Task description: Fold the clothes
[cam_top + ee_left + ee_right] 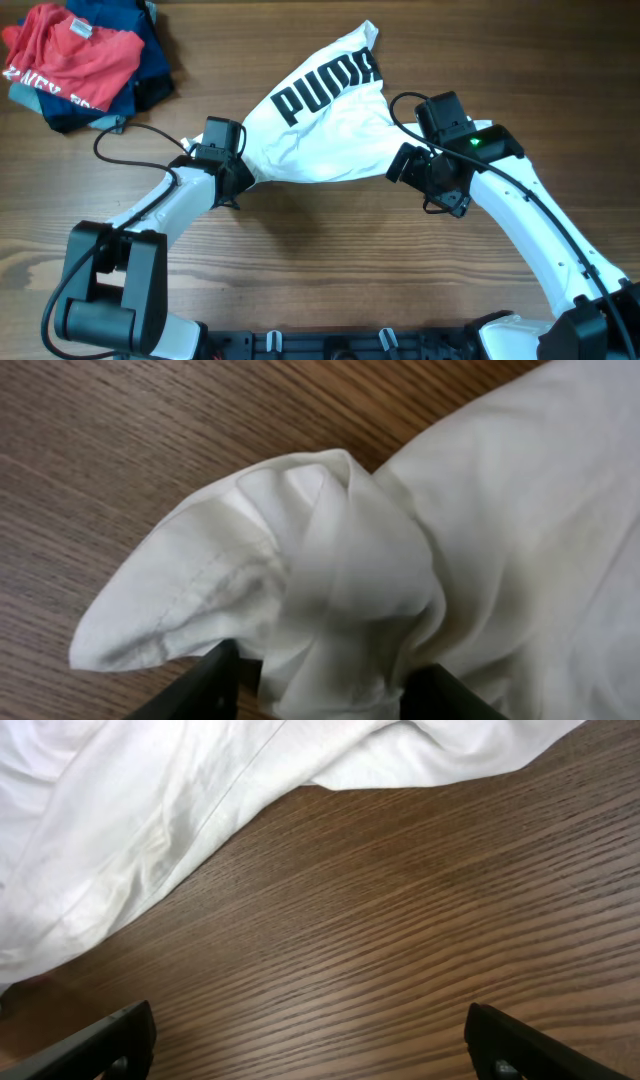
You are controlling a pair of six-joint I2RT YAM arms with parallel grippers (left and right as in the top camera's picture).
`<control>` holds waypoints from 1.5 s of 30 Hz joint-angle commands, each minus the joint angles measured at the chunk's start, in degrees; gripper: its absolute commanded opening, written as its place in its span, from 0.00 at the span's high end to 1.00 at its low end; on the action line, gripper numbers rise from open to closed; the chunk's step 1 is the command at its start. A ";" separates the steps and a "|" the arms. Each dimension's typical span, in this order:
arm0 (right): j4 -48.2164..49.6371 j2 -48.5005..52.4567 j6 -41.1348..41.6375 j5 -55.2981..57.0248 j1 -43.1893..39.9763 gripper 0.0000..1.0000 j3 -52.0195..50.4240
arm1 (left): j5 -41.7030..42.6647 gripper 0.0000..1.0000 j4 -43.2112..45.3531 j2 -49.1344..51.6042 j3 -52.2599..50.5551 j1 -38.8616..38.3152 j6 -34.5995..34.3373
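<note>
The left gripper point(325, 695) has its two dark fingers point(215, 682) on either side of a bunched fold of the white shirt point(330, 130), and the cloth narrows to a waist between them as they close on it. Only the fingertips show, since the bottom edge of the wrist view cuts off the rest. A hemmed flap of the shirt pokes out past them onto the table point(330, 270).

The right gripper point(310, 1040) is spread wide, with one finger point(120, 1035) in each lower corner of its view and bare wood between them. The shirt's edge lies ahead of it and does not touch it. From overhead, the arm's own body hides these fingertips.

The shirt lies crumpled in the middle of the table between the two arms and gathers to a point at the left gripper. Black lettering point(325, 85) runs across its upper part, and the last letter is partly lost in a fold. No collar or label can be made out.

At the far left corner a red printed T-shirt point(70, 55) lies on navy garments point(150, 75), well apart from the shirt and partly cut off by the frame.
</note>
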 commanded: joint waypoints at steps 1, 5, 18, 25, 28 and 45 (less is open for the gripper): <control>0.07 0.24 -0.74 -0.42 0.02 0.00 -0.26 | 0.66 0.72 -1.01 1.90 -0.48 0.28 -0.13; 0.04 0.24 -0.72 -0.26 0.02 0.00 -0.26 | 0.66 0.96 -2.89 -0.15 -0.37 0.28 -0.17; 3.85 0.24 -7.96 -1.18 -16.61 0.01 -0.24 | 0.63 0.96 -12.90 -9.14 -0.39 14.97 0.15; 14.95 1.86 -14.29 -10.56 -18.58 0.00 -0.24 | 0.83 0.95 -14.51 -9.14 -0.39 17.42 0.50; 19.56 5.03 -17.27 -10.49 -18.58 0.01 -0.24 | 0.81 0.92 -15.45 -9.14 -0.39 17.42 0.50; 38.34 22.99 -44.30 -4.22 -16.68 0.05 0.85 | 0.81 0.90 -15.87 -9.14 -0.39 17.42 0.48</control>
